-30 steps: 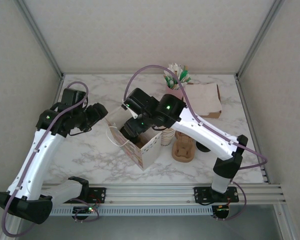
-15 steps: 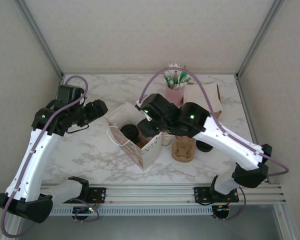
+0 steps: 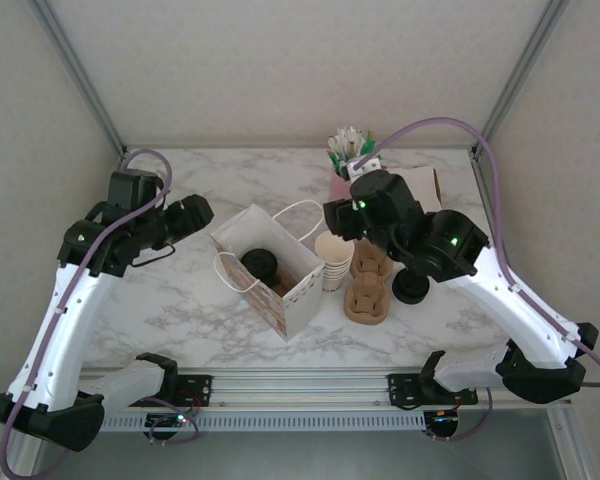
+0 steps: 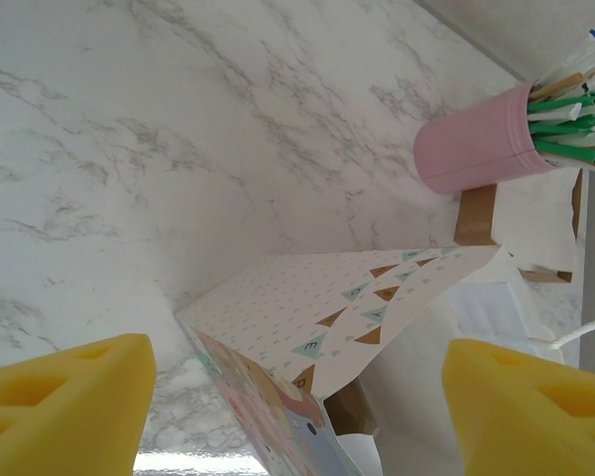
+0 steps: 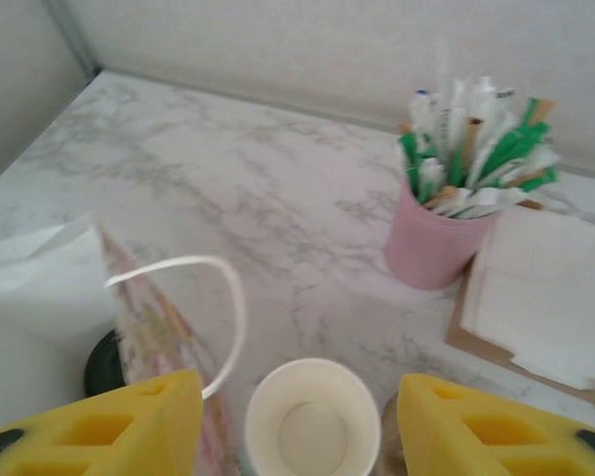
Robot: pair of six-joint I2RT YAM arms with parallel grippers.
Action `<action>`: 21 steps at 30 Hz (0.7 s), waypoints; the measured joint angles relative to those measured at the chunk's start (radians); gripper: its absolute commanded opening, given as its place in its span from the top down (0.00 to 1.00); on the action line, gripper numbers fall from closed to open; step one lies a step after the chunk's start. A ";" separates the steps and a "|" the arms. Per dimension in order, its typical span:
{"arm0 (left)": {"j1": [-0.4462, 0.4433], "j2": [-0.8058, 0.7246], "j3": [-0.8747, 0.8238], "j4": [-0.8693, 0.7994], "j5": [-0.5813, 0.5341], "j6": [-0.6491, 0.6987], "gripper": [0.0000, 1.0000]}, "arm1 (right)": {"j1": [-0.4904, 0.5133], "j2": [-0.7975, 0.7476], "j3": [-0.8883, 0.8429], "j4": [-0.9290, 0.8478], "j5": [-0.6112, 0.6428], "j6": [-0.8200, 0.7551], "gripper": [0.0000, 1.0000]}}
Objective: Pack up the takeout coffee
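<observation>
Since the takeout coffee sits in the bag, left claw and right claw, both spread, should avoid snagging its handles.

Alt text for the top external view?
A black-lidded coffee cup stands inside the open patterned paper bag. The left gripper hovers open left of the bag; the right gripper hovers open over a stack of cream cups on the bag's right.
</observation>
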 measured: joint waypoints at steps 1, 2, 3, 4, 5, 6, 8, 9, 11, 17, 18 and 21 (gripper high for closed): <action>0.000 -0.002 0.000 0.002 -0.004 0.000 0.24 | -0.018 0.000 0.000 0.000 0.004 0.009 0.45; -0.001 -0.004 0.000 0.004 -0.012 0.000 0.24 | -0.041 0.000 0.000 0.000 0.008 0.018 0.45; -0.001 -0.008 0.000 0.007 -0.019 -0.002 0.24 | -0.063 0.000 0.000 0.000 0.010 0.027 0.45; -0.001 -0.011 0.000 0.009 -0.026 -0.004 0.24 | -0.089 0.000 0.000 0.000 0.010 0.037 0.45; -0.002 -0.017 0.000 0.012 -0.037 -0.006 0.24 | -0.119 0.000 0.000 0.000 0.009 0.048 0.45; -0.002 -0.024 -0.002 0.018 -0.046 -0.009 0.24 | -0.150 0.001 0.000 0.000 0.008 0.058 0.45; -0.002 -0.036 -0.010 0.027 -0.058 -0.015 0.24 | -0.216 0.005 0.000 0.000 -0.003 0.076 0.45; -0.002 -0.041 -0.013 0.032 -0.063 -0.016 0.24 | -0.251 0.009 0.000 0.001 -0.017 0.087 0.45; -0.002 -0.045 -0.015 0.041 -0.068 -0.024 0.24 | -0.317 0.023 0.001 0.005 -0.049 0.106 0.45; -0.002 -0.045 -0.019 0.058 -0.068 -0.042 0.25 | -0.505 0.113 0.021 0.026 -0.214 0.165 0.46; -0.002 -0.045 -0.019 0.061 -0.067 -0.042 0.25 | -0.528 0.131 0.027 0.034 -0.241 0.168 0.46; -0.002 -0.045 -0.019 0.067 -0.060 -0.042 0.26 | -0.560 0.177 0.037 0.074 -0.314 0.154 0.46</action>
